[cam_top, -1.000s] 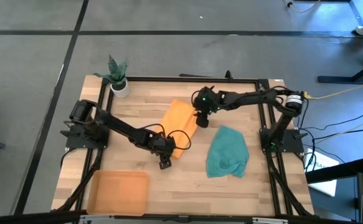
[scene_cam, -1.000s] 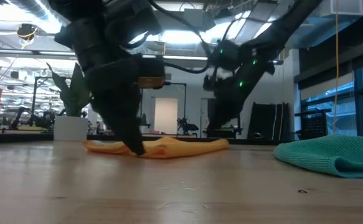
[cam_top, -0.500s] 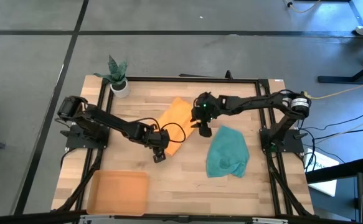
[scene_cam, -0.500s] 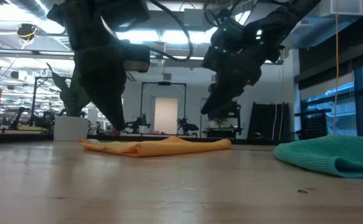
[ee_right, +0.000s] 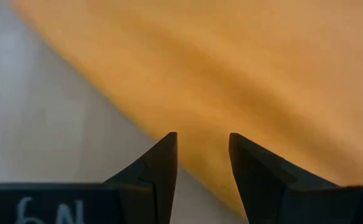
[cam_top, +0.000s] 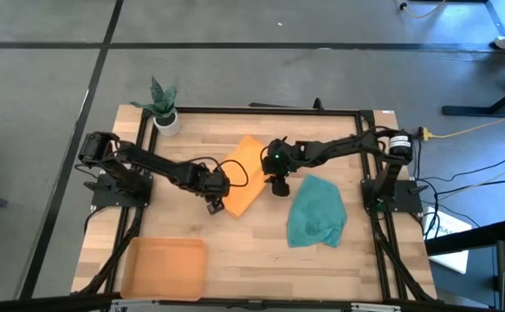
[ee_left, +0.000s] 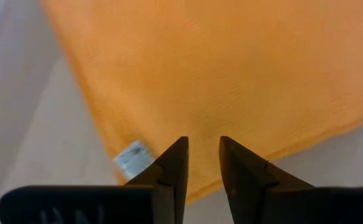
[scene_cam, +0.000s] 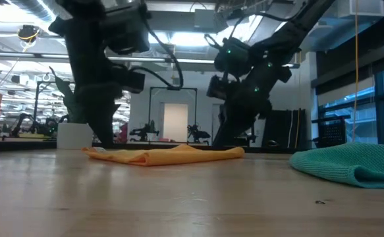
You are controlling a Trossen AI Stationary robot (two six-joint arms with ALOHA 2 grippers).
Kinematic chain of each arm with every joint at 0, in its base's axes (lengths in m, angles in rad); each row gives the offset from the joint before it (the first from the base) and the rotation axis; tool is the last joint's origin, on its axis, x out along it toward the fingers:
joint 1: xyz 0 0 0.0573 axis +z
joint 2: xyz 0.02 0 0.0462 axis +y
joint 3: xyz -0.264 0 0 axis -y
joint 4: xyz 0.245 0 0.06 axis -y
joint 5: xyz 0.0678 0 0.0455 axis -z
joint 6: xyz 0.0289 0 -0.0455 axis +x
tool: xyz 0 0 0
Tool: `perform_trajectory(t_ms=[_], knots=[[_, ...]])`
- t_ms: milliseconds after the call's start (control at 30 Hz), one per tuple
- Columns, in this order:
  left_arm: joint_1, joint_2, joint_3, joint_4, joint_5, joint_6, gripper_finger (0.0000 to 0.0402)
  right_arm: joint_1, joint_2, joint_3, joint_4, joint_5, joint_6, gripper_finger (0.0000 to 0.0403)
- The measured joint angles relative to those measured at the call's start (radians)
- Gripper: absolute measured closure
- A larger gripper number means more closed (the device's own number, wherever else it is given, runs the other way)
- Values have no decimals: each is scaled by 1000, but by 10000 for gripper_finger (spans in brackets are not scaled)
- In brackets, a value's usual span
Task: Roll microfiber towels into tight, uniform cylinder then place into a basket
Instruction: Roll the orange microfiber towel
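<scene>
1. Working from your left: basket [cam_top: 164, 268] waits at the near-left corner, well apart.
2. Left gripper [cam_top: 215, 204], fingers parted and empty, hovers at the orange towel [cam_top: 243, 173]'s near edge; lower squarely.
3. Right gripper [cam_top: 280, 185], likewise parted, empty, flanks the opposite edge; match heights for even rolling.
4. Teal towel [cam_top: 316, 211] lies crumpled, rightward.

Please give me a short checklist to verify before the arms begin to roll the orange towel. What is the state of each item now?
1. Bright orange cloth towel lies flat: ok.
2. Left gripper open over the towel edge: ok.
3. Right gripper open, at the opposite edge: ok.
4. Either gripper holding cloth: not ok, both empty.
5. Shallow orange-tan tray free to receive a roll: ok.
6. Teal cloth towel flattened: not ok, rumpled.
</scene>
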Motion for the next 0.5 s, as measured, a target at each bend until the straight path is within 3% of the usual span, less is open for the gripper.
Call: perform_trajectory(t_ms=[333, 500], knots=[[-28, 13, -35, 130, 25, -17, 319, -37, 3, 0, 0, 130, 22, 257], [-50, 42, -49, 190, 36, -18, 319, -73, 3, 0, -2, 130, 23, 257]])
